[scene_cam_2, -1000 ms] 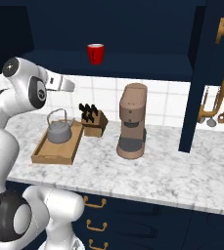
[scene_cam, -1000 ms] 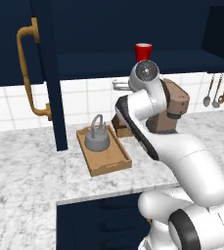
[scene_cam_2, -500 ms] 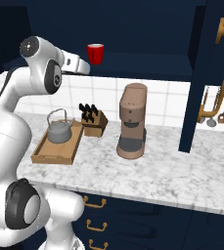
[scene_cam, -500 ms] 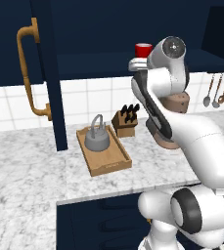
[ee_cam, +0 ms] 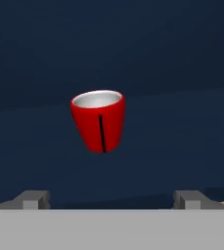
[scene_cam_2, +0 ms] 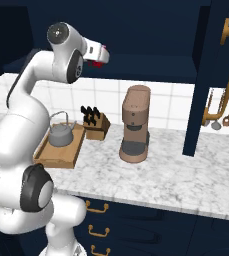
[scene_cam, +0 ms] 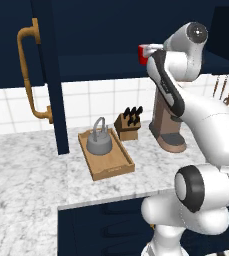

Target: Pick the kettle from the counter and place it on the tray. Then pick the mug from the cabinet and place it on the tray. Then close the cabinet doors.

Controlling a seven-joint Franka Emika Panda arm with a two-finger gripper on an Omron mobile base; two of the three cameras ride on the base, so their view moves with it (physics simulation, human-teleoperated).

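With the kettle [scene_cam: 99, 142] sitting in the tray [scene_cam: 117, 167] on the counter [scene_cam: 31, 170], the gripper [ee_cam: 111, 199] is up at the cabinet [scene_cam_2: 136, 30], fingers wide apart, nothing held, pointed at the mug [ee_cam: 99, 120] on the shelf.

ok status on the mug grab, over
Gripper open, facing small red mug on the cabinet shelf. Grey metal kettle on wooden tray. Path clear.
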